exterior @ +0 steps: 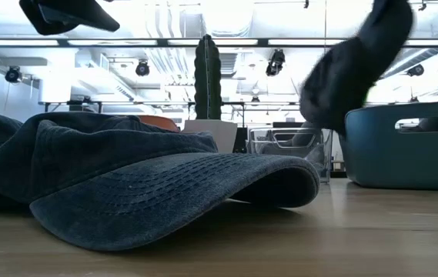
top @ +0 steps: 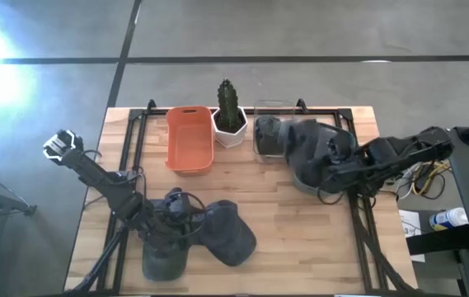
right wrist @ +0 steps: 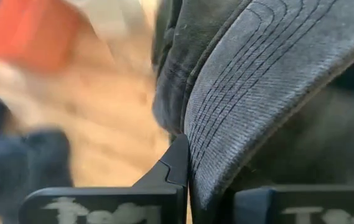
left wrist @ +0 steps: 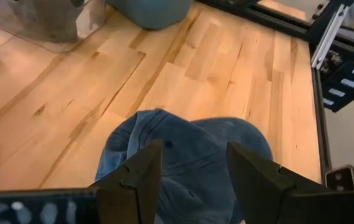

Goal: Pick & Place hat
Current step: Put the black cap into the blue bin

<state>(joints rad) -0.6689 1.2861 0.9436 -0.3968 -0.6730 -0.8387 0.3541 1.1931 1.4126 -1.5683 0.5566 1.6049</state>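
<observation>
Claw on the right arm point(right wrist: 189, 186) pinches the brim of a dark hat point(right wrist: 257, 87), holding it above the teal bin point(top: 304, 177). Left claw point(left wrist: 192, 177) hovers spread over another hat point(left wrist: 183, 149) lying on the tabletop point(left wrist: 226, 68).

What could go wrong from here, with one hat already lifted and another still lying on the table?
1. The right gripper pinches its hat only at the brim edge, so the hat could slip out before reaching the dark bin.
2. That hanging hat sits close to the clear container and may catch on it.
3. The left gripper stands open over the second hat; closing on loose fabric may give a weak hold.
</observation>
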